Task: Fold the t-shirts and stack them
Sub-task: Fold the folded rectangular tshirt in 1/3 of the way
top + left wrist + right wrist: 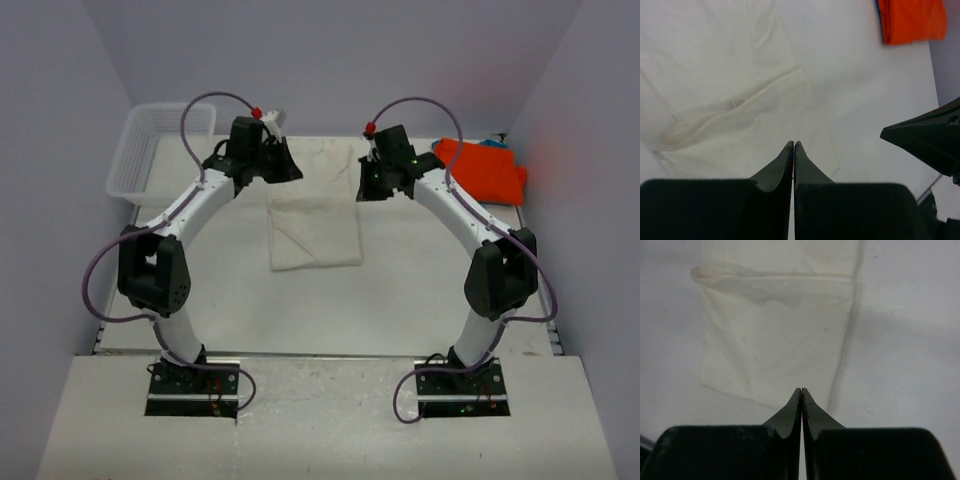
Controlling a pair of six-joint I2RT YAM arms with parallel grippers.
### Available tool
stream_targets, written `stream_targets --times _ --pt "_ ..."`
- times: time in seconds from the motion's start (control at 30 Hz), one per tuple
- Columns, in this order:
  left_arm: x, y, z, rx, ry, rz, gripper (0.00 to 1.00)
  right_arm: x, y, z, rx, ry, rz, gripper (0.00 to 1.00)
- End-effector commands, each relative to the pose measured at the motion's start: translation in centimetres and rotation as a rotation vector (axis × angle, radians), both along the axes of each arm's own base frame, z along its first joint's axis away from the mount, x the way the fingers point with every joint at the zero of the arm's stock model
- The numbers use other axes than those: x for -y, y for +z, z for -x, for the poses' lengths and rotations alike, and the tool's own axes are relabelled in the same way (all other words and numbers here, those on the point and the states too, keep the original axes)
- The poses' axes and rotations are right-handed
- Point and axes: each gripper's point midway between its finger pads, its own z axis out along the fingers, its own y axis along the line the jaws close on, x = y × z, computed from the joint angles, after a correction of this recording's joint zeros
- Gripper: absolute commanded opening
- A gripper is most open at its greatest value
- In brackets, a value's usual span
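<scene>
The cream t-shirt (315, 220) lies flat on the table's middle, folded into a long narrow rectangle. It fills the upper left of the left wrist view (715, 75) and the upper middle of the right wrist view (775, 330). The orange t-shirt (482, 170) lies folded at the back right, with a blue edge (490, 143) behind it; the orange t-shirt also shows in the left wrist view (912, 20). My left gripper (290, 170) (793, 144) hovers shut and empty over the cream shirt's far left part. My right gripper (365, 186) (801, 390) hovers shut and empty over its far right edge.
A white mesh basket (160, 150) stands at the back left corner. The right arm's gripper (930, 140) shows dark at the right of the left wrist view. Purple-grey walls close in the table on three sides.
</scene>
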Motion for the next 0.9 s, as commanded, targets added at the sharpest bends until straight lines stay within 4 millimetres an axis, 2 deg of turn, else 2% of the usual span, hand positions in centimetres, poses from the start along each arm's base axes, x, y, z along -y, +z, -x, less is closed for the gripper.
stream_targets --times 0.0,0.03,0.17,0.4,0.6,0.67,0.77,0.8,0.87 --pt "4.6 -8.1 4.3 -0.265 -0.190 0.121 0.00 -4.5 -3.3 4.1 -0.141 0.079 -0.197 0.00" --pt "4.8 -8.6 4.4 -0.286 -0.182 0.143 0.00 -5.1 -3.2 4.6 -0.138 0.099 -0.219 0.00" --pt "4.8 -11.5 4.1 -0.337 -0.172 0.136 0.00 -6.0 -5.9 6.9 -0.213 0.128 -0.202 0.00" --pt "5.3 -13.2 3.2 -0.366 -0.188 0.145 0.00 -5.9 -8.9 9.2 -0.300 0.127 -0.217 0.00" --pt "4.2 -14.9 3.0 -0.387 -0.163 0.135 0.00 -5.0 -11.9 9.5 -0.349 0.094 -0.153 0.00" --pt "3.6 -15.6 2.6 -0.391 -0.143 0.128 0.00 -4.7 -12.3 9.0 -0.347 0.073 -0.130 0.00" --pt "2.5 -16.8 2.1 -0.412 -0.115 0.127 0.00 -4.0 -13.7 8.9 -0.383 0.037 -0.076 0.00" --pt "1.6 -17.3 1.7 -0.423 -0.092 0.125 0.00 -3.7 -13.8 8.3 -0.374 0.014 -0.051 0.00" --pt "0.3 -18.5 1.6 -0.455 -0.053 0.115 0.00 -2.8 -15.1 8.5 -0.409 -0.016 0.010 0.00"
